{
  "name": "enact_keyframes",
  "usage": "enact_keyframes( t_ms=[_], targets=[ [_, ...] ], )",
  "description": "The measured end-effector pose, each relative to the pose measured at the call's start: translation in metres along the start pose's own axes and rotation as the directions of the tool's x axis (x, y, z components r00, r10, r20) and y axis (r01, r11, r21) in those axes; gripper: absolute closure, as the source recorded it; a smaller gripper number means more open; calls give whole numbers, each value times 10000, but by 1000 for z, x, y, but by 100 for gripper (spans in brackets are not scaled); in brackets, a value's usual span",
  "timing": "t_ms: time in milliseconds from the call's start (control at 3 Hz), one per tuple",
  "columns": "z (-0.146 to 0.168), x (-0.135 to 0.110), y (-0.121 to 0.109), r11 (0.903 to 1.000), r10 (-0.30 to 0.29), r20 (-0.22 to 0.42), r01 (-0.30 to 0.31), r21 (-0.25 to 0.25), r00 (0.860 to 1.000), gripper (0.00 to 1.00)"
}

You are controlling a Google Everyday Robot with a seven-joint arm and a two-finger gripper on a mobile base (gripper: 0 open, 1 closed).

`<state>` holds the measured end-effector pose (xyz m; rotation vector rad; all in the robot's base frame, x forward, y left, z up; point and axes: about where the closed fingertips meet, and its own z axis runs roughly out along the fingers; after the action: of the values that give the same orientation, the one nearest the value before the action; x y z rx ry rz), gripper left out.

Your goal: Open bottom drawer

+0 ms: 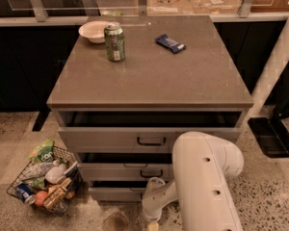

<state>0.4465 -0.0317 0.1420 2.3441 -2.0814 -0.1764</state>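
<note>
gripper point(151, 221) sits low at the bottom edge of the view, just in front of the cabinet's base, at the end of the white arm point(207, 177) that bends down from the right; can't tell whether it's open, closed or gripping anything, since the wrist covers it. bottom drawer point(116, 193) is the lowest grey front, just left of and behind the wrist, w/ a dark gap above it; its right part and handle are hidden by the arm. middle drawer point(120, 171) and top drawer point(106, 139) each stick out about as far as the one below, both w/ dark bar handles. on the cabinet top point(149, 81): green drink can point(114, 42) touching or just beside a white bowl point(92, 31), blue snack packet point(170, 43) well apart to the right. wire basket point(19, 186) of groceries on the speckled floor, left of the drawers.
</note>
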Motion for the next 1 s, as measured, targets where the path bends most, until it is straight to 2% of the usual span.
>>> enact_keyframes(
  t_ms=[1000],
  targets=[
    [0,0,0,10000,0,1,0,1,10000,0]
  ],
)
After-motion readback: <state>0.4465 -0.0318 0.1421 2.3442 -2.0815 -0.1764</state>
